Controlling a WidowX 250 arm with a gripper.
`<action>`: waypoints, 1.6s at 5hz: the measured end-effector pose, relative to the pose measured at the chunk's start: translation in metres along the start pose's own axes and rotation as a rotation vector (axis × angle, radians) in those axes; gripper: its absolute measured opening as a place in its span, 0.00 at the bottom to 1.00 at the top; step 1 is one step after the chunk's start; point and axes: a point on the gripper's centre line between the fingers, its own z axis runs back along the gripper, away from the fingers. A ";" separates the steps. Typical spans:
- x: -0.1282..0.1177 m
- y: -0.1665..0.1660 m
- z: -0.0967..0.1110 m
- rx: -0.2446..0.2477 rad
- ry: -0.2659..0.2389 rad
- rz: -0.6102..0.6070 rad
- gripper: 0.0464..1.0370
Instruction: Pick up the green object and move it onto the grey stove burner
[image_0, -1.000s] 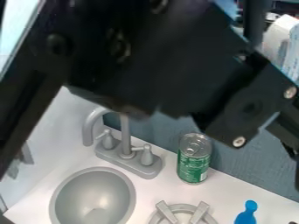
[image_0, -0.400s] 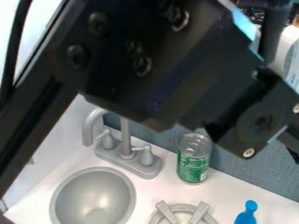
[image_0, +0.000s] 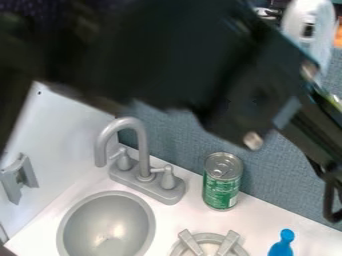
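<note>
The arm (image_0: 174, 65) extends across the upper part of the view, above the desk (image_0: 180, 222). The end effector (image_0: 326, 172) is located at the right edge. Its degree of opening cannot be determined, nor can it be established whether it has hold of anything.

The can (image_0: 222, 181) stands upright on its flat base, lid uppermost, near the rear edge of the desk, just in front of the blue-grey wall panel (image_0: 177, 137). This base presumably gives it stable support without a holder. The faucet (image_0: 143, 165) is mounted behind the sink (image_0: 107, 225), an arrangement that suits a spout serving the basin. The stove burner (image_0: 212, 245) has raised bars, apparently intended to support cookware. The blue object (image_0: 283, 242) is at the lower right, its narrow, rounded end uppermost. The grey bracket (image_0: 19, 177) is against the white side panel (image_0: 60, 130), which presumably keeps it off the work surface.

Relative to the end effector, the can lies to the left in the view, apart from it. The faucet is farther left, beyond the can; the blue object is lower in the view.
</note>
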 end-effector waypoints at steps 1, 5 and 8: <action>-0.019 0.007 0.021 -0.008 -0.050 0.047 0.04; -0.076 0.074 0.027 -0.097 0.007 0.283 0.04; -0.086 0.116 0.034 -0.025 0.030 0.373 0.04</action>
